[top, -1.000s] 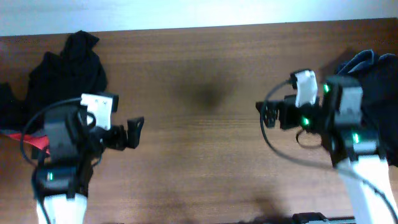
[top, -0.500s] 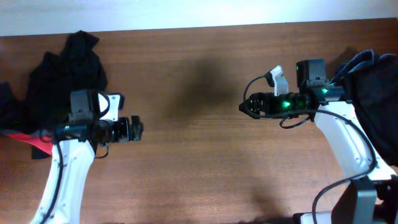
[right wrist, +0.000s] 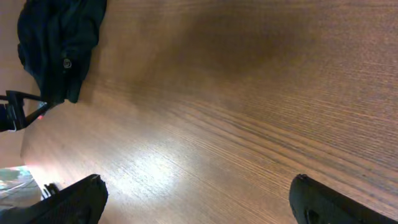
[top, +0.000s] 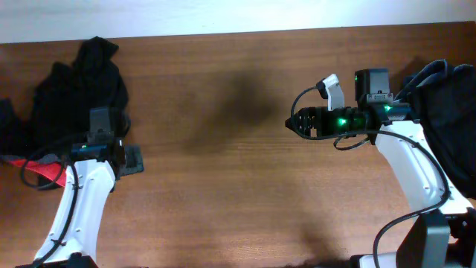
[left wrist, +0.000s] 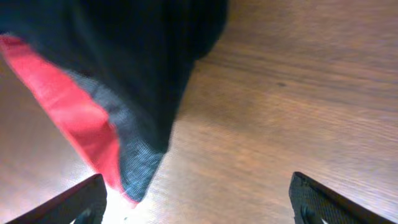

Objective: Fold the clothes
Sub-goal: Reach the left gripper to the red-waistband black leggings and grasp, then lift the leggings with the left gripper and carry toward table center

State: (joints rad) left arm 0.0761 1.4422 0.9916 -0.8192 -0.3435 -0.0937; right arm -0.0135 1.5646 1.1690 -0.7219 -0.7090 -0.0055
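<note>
Wood-grain desk (top: 223, 216), brown and lit from above, fills nearly the whole overhead view. A pale wall strip (top: 223, 15) runs along its far edge, and a soft shadow (top: 238, 97) lies on the wood between the two arms.

The left end effector (left wrist: 199, 205) has its fingers wide apart, one at each lower corner of its wrist view, with nothing between them. Just ahead of it and toward its left finger lies a black garment (left wrist: 143, 56) with a bright red lining (left wrist: 68, 106) and a grey knit band (left wrist: 134, 143). The band's tip ends close to that finger; whether they touch cannot be told, as this view is blurred.

The right end effector (right wrist: 199, 205) is also spread wide and holds nothing, with only bare desk ahead of it. Far ahead, across the desk, sits the black clothes pile (top: 74, 89).

Behind the right end effector, a navy heap (top: 446, 104) lies partly under the right arm and is cut off by the frame edge. The black clothes pile is likewise cut off at the left edge, so its full extent is unseen. How many pieces either heap holds cannot be made out.
</note>
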